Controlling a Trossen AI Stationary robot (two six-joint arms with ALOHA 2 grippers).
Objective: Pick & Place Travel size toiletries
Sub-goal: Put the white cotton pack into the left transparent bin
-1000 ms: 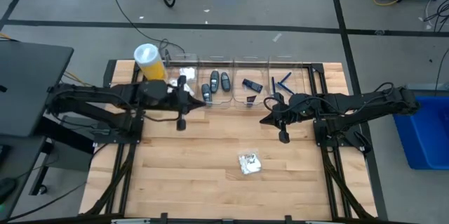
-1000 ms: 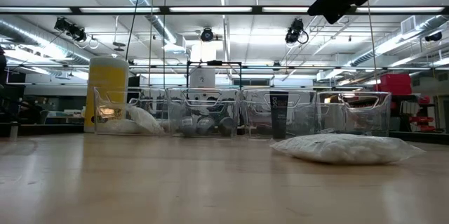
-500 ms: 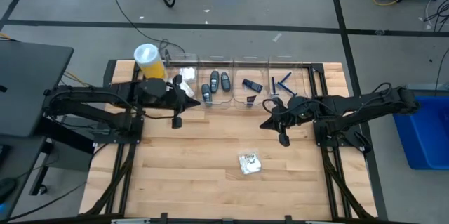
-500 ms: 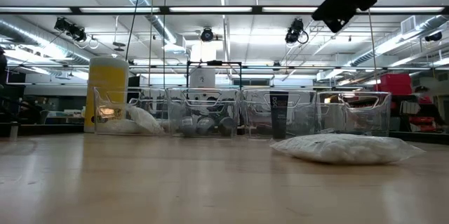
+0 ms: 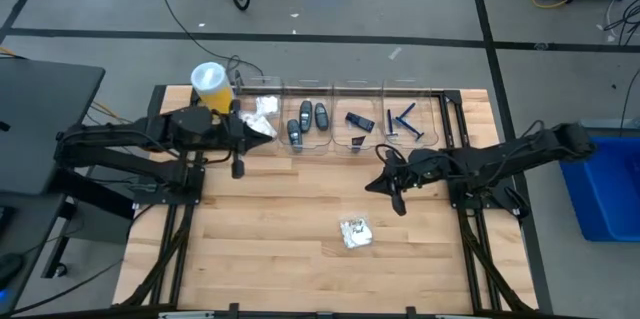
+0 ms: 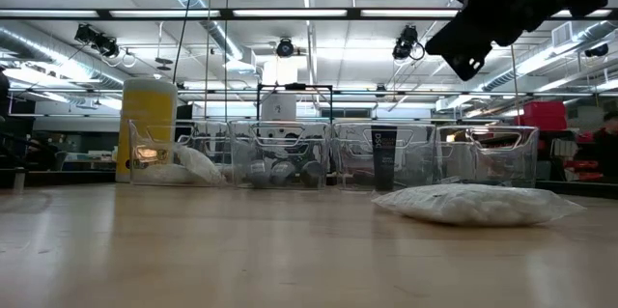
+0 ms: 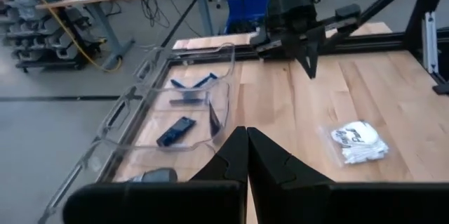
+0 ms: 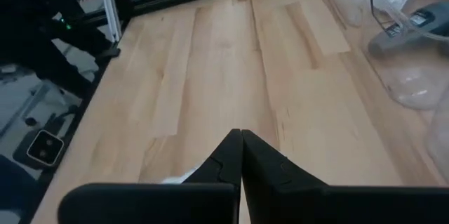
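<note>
Both claws clenched, nothing grasped.
Right claw (image 5: pixel 398 205) held above white packet (image 5: pixel 354 232), lower centre; left claw (image 5: pixel 238 167) near bins (image 5: pixel 345 119).

Level with my pale wooden tabletop (image 6: pixel 193 250), a flat white plastic packet (image 6: pixel 475 204) lies to the right. Behind it stands a row of clear plastic bins (image 6: pixel 328 156), one holding a dark upright rectangular piece (image 6: pixel 383 158). A tall yellow cylinder (image 6: pixel 147 139) stands beside the leftmost bin. My dark right gripper (image 6: pixel 473 42) hangs above.
</note>
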